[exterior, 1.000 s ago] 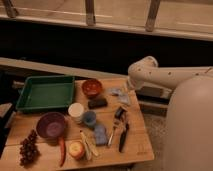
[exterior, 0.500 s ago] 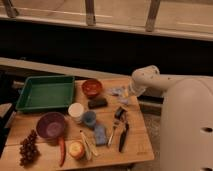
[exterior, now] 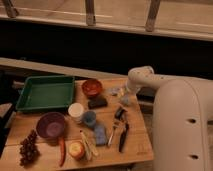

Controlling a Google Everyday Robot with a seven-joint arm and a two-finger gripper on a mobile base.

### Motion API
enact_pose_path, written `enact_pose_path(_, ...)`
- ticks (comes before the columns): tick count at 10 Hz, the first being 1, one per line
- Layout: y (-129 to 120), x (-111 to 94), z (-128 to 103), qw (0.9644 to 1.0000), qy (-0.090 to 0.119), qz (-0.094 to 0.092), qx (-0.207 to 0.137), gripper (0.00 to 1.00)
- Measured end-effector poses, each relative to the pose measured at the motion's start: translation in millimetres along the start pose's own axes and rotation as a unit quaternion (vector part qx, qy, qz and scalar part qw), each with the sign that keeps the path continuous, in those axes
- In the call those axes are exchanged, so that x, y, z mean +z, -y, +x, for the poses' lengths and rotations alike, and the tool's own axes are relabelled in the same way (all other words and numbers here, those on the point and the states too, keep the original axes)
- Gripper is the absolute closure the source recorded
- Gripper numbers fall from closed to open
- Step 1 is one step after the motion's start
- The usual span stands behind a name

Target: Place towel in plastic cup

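A pale crumpled towel (exterior: 116, 91) lies at the back right of the wooden table (exterior: 137, 145). My gripper (exterior: 124, 98) hangs at the end of the white arm (exterior: 141, 79), which reaches in from the right. It is right at the towel, at or just above it. A white cup (exterior: 76, 111) stands upright near the table's middle. A smaller blue cup (exterior: 90, 118) stands touching its right side. Both cups are well to the left of the gripper and nearer the front.
A green tray (exterior: 45, 92) sits back left, with an orange bowl (exterior: 92, 87) and a dark block (exterior: 97, 102) beside it. A purple bowl (exterior: 50, 124), grapes (exterior: 28, 148), a chili (exterior: 62, 150), an apple (exterior: 76, 149), a blue cloth (exterior: 100, 134) and dark utensils (exterior: 121, 131) fill the front.
My arm has lowered, bringing the gripper down to the towel at the back right. Nothing on the table has moved.
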Motion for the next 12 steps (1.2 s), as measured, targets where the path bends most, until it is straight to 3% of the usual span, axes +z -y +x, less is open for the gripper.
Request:
enact_pose_path(4,-10.4,27.0,-16.9,0.9991,-0.01,0.0,-0.041,0.39)
enact_pose_path(10,-8.9,20.8,-10.9,0.9982,-0.008,0.005,-0.059,0.97)
enact_pose_path(12,-9.2,9.5,-10.2,0.998,-0.005,0.0,-0.063,1.0)
